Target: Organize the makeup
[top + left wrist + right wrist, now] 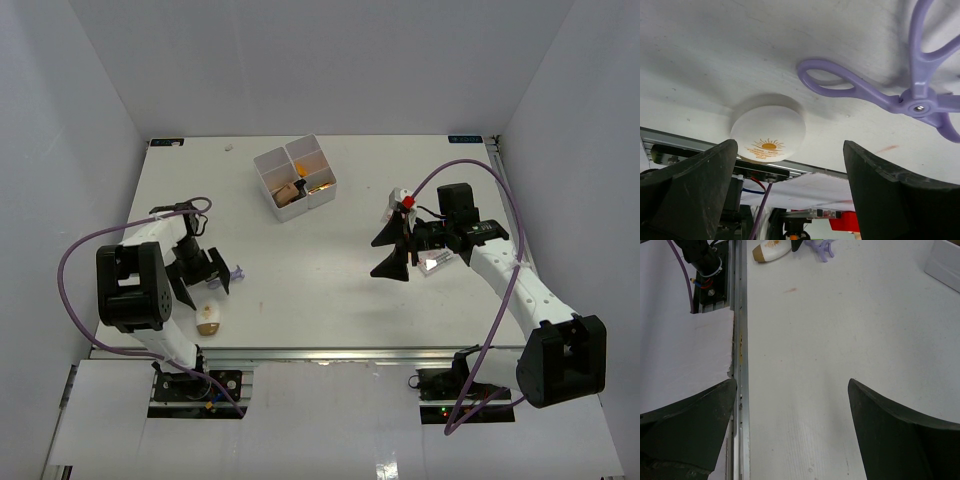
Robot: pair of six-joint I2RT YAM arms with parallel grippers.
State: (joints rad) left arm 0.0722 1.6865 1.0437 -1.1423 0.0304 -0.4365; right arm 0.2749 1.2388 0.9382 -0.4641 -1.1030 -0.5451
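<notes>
A white egg-shaped makeup piece (pixel 208 319) with a tan end and an orange sun print lies near the table's front left edge; it also shows in the left wrist view (pixel 768 132) and far off in the right wrist view (pixel 771 250). A purple loop tool (pixel 237 271) lies just right of it, large in the left wrist view (pixel 880 90). My left gripper (pixel 203 290) hovers over both, open and empty (pixel 790 190). My right gripper (pixel 377 258) hangs open and empty over bare table at the right (pixel 792 410). More makeup sits inside the white box (pixel 268 165).
The white four-compartment box stands at the back centre, its corner visible in the right wrist view (pixel 945 262). A metal rail (pixel 330 352) runs along the table's front edge. White walls enclose the left, right and back sides.
</notes>
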